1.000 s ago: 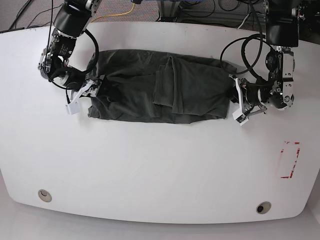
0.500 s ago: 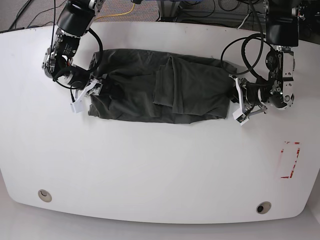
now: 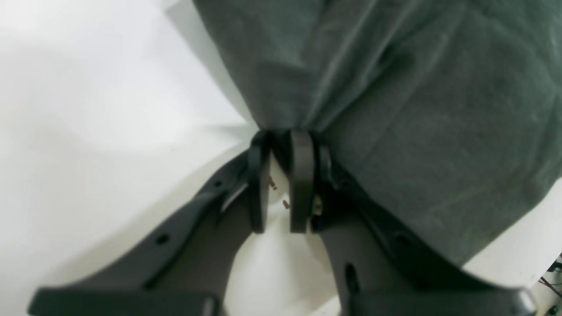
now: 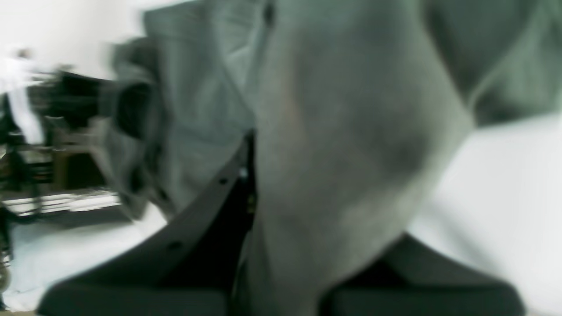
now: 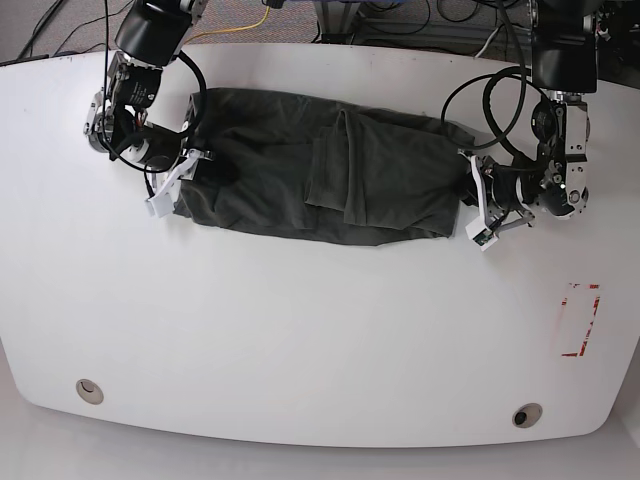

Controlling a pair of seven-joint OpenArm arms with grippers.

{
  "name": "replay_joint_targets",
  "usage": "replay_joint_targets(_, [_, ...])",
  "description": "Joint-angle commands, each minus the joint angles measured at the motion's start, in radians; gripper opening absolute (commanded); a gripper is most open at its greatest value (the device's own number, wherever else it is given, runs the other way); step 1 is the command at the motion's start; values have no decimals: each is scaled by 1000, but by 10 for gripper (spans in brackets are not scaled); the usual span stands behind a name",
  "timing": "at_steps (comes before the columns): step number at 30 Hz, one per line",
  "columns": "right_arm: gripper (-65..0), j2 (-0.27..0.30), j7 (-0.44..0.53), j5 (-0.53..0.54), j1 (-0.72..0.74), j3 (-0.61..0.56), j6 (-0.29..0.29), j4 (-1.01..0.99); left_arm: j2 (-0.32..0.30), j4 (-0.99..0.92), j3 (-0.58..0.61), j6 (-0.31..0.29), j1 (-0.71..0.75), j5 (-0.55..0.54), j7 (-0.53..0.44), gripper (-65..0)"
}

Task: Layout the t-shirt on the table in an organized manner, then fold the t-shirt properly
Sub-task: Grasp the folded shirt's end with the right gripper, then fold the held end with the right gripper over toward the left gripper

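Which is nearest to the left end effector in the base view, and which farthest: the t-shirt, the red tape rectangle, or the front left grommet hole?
1. The t-shirt: gripped by the left end effector at its right edge.
2. The red tape rectangle: below, toward the table's right edge.
3. The front left grommet hole: across the table, at the near left corner.

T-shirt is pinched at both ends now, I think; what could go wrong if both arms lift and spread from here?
1. The t-shirt lies bunched, with a folded flap across its middle; spreading may carry that fold along rather than flatten it.
2. The left gripper pinches only a thin edge of cloth, so it may slip under tension.
3. The right gripper has cloth draped over it in a blurred wrist view; it may hold several layers, leaving that end twisted.
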Motion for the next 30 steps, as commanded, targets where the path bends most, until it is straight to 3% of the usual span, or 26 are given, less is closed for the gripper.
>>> replay_joint_targets(1, [-650,10,13,40,7,-4,9,107,5,-12,5,14,17,99,94,-585])
replay_joint_targets(5, [-650,-5,10,40,-2,-48,-1,247,10,-13,5,14,17,100,96,-585])
replay_joint_targets(17, [-650,-11,13,32,-28,-260,-172,473,37,-13,8,14,17,103,96,-585])
replay_joint_targets(20, [-650,-36,13,32,-22,-314,-209,494,41,-13,9,14,17,103,96,-585])
replay_joint_targets(30, [-650,-100,14,32,34,-466,-243,496,64,-13,11,14,17,105,96,-585])
